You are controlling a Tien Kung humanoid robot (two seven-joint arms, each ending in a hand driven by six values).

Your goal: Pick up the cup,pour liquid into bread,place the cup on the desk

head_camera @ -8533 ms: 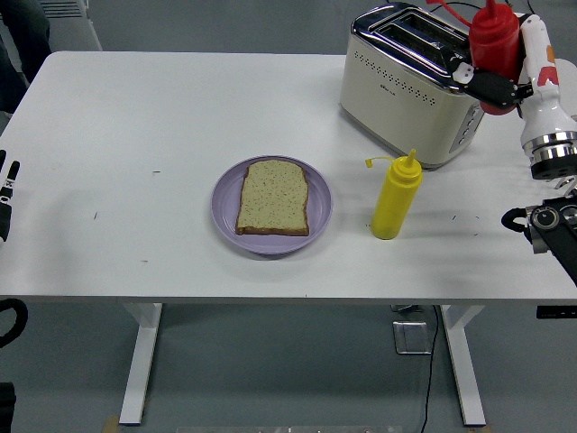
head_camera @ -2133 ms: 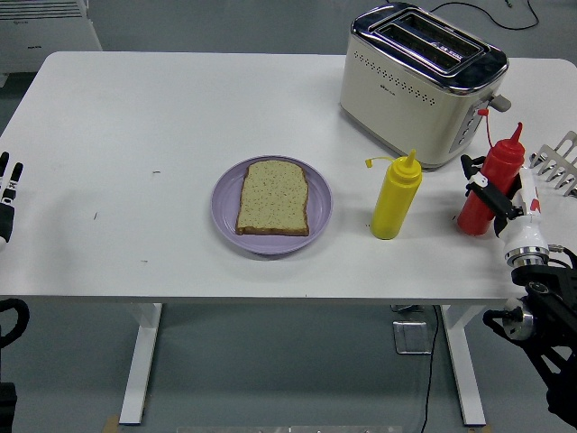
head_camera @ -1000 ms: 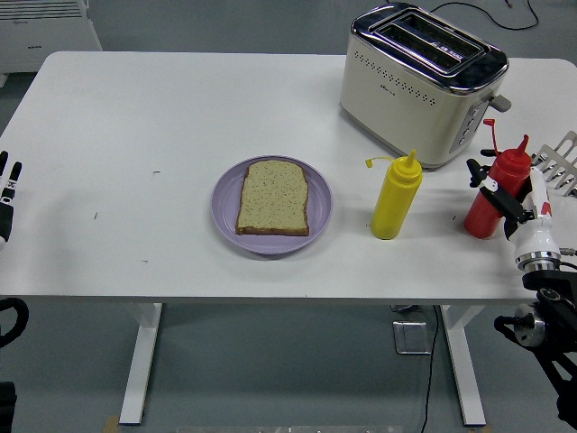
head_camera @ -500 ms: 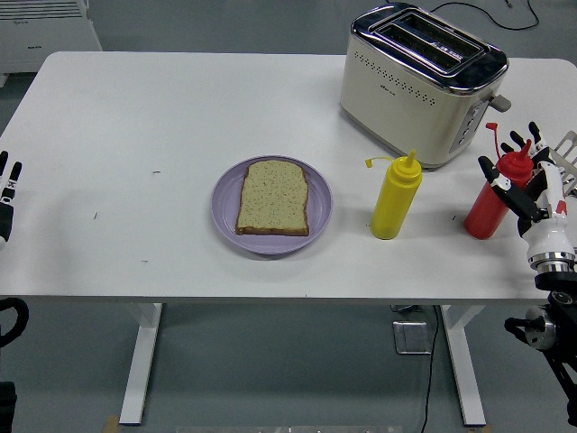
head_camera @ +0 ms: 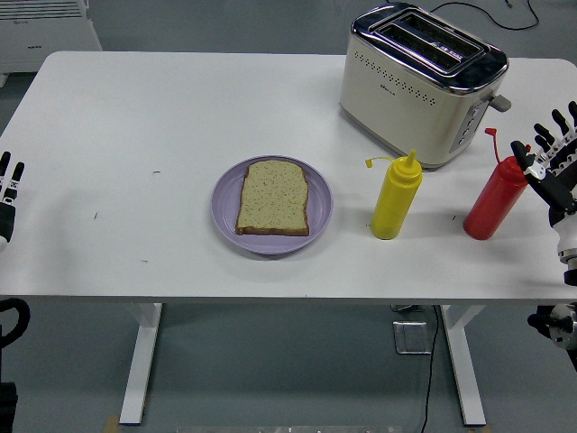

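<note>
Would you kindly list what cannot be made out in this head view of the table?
- Right hand: its wrist and arm run off the right edge.
- Left hand: only fingertips show at the left edge.
- Red squeeze bottle: contents hidden by its opaque wall.
- Toaster: print too small; slot insides too dark.

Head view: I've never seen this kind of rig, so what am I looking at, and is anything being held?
The camera sits high on a humanoid robot, looking down over its white table. The black fingers at the right edge are its right hand, spread open beside a red squeeze bottle that stands upright, not held. Its left hand rests at the left edge. Also on the table are a purple plate carrying a slice of bread, a yellow squeeze bottle, and a toaster at the back.
</note>
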